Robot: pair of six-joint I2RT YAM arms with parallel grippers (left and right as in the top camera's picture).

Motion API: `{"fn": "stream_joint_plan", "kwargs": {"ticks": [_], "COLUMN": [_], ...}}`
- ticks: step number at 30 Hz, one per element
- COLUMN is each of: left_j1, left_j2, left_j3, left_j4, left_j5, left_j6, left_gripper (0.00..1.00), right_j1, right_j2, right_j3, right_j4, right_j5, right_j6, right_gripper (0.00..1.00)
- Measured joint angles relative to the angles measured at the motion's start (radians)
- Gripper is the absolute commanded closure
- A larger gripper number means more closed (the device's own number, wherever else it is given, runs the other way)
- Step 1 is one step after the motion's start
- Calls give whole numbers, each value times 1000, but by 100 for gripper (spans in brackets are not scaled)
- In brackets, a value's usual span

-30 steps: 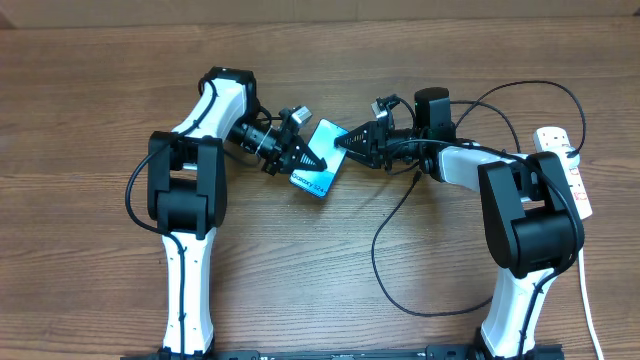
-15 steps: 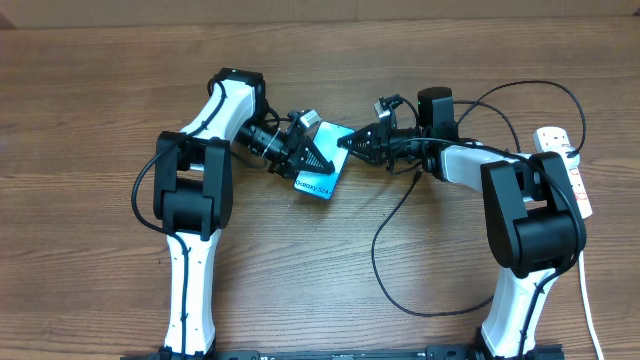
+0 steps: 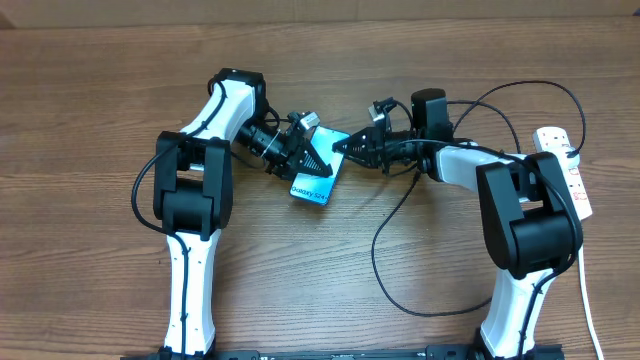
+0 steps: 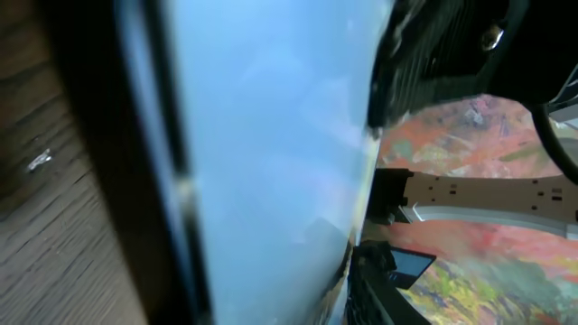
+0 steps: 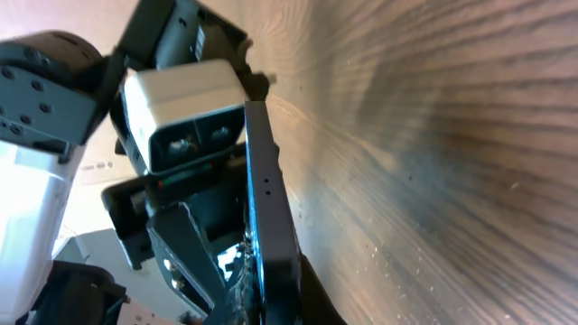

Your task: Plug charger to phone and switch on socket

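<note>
The phone (image 3: 312, 186), with its blue-white screen and "Galaxy S24" text, is tilted up off the table between both arms. My left gripper (image 3: 319, 160) is part open at its left. My right gripper (image 3: 346, 150) is shut on its upper right edge. In the right wrist view the phone (image 5: 268, 203) is edge-on in my right gripper's jaws (image 5: 280, 302). In the left wrist view its screen (image 4: 271, 153) fills the middle of the frame. The charger's black cable (image 3: 377, 250) loops over the table under the right arm; its tip is hidden. The socket (image 3: 578, 186) lies at the far right.
A white cord (image 3: 587, 300) runs from the socket toward the front right edge. The cable (image 3: 530, 85) also arcs behind the right arm. Bare wooden table (image 3: 90, 150) lies to the left and in front (image 3: 300, 290).
The left arm has shifted right and the phone has turned and slid slightly toward the front. The right gripper has moved a little left along with it.
</note>
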Motion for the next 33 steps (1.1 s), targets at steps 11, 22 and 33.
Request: {"fn": "stream_joint_plan", "kwargs": {"ticks": [11,22,33], "left_j1": [12,27,24], "left_j2": [0,2,2], "left_j3": [-6,-6,-6], "left_j4": [6,4,1], "left_j5": [2,48,58], "left_j6": [-6,5,-48], "left_gripper": [75,96,96], "right_j1": [42,37,42], "right_j2": [0,-2,-5], "right_j3": [3,9,9], "right_j4": [-47,-40,-76], "right_j5": [-7,-13,84], "right_j6": [-11,-21,-31], "right_gripper": [96,84,48]}}
